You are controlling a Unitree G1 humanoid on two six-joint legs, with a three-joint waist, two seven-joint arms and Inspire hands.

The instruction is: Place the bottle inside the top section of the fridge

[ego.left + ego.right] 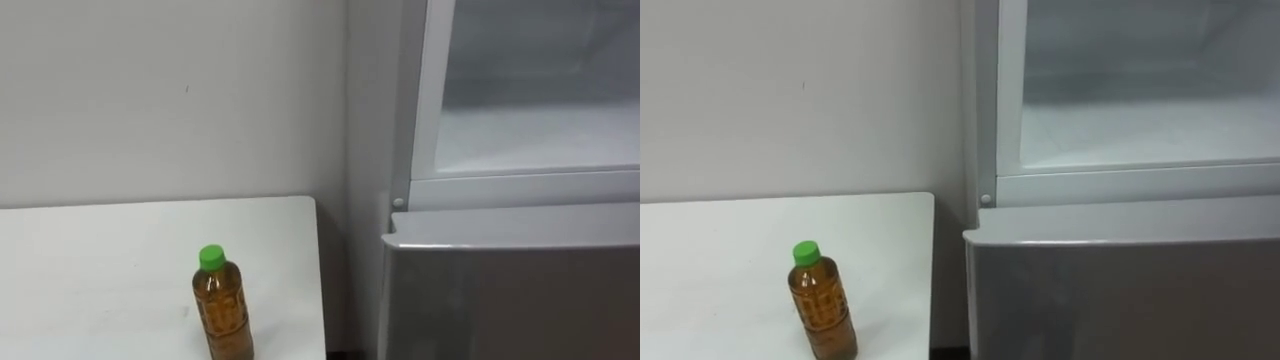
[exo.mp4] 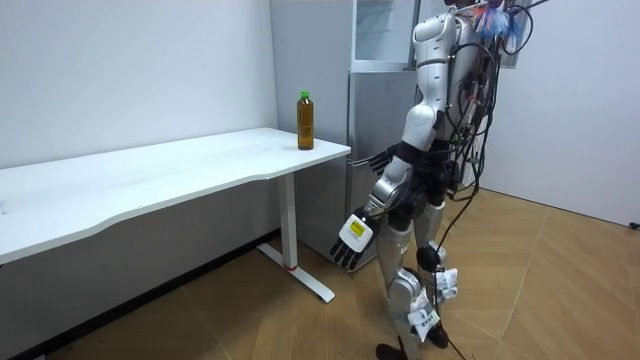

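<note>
A clear bottle (image 1: 222,305) of brown drink with a green cap stands upright near the right end of the white table (image 1: 90,260). In the room view the bottle (image 2: 305,120) is at the table's corner beside the fridge (image 2: 365,110). The upper fridge compartment (image 1: 540,130) is open, with a pale bare shelf inside. I stand in front of the fridge, just right of the table's end. My left hand (image 2: 352,238) hangs open by my thigh, holding nothing. My right hand (image 2: 374,158) shows partly past my waist, near the lower fridge door.
The grey lower fridge door (image 1: 520,290) is closed, its top edge just below the open compartment. A narrow gap separates the table's edge from the fridge's side. A plain wall (image 1: 170,90) runs behind the table. Wooden floor (image 2: 530,290) lies open behind me.
</note>
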